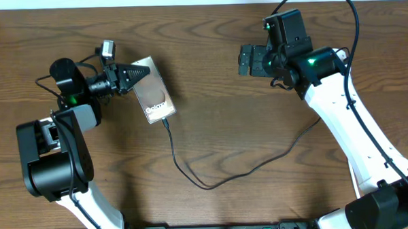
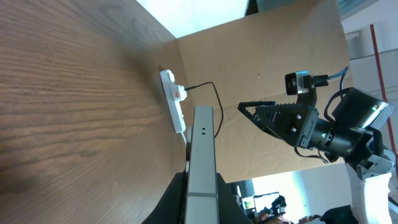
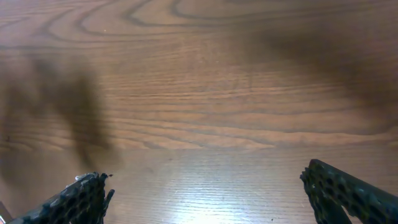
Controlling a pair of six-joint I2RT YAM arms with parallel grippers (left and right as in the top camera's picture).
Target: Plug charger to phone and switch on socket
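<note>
The counter was dark-brown wood, its grain running side to side. Seen from overhead, the phone sat at about ten o'clock from the middle, face up and skewed. Whether it lay flat on the wood could not be told. The charger lay on the wood. It left the phone's lower end, curved down to about six o'clock, then rose toward three o'clock. In the left wrist view the white socket lay near the counter's far edge, by a pale board, with a black lead running from it.
</note>
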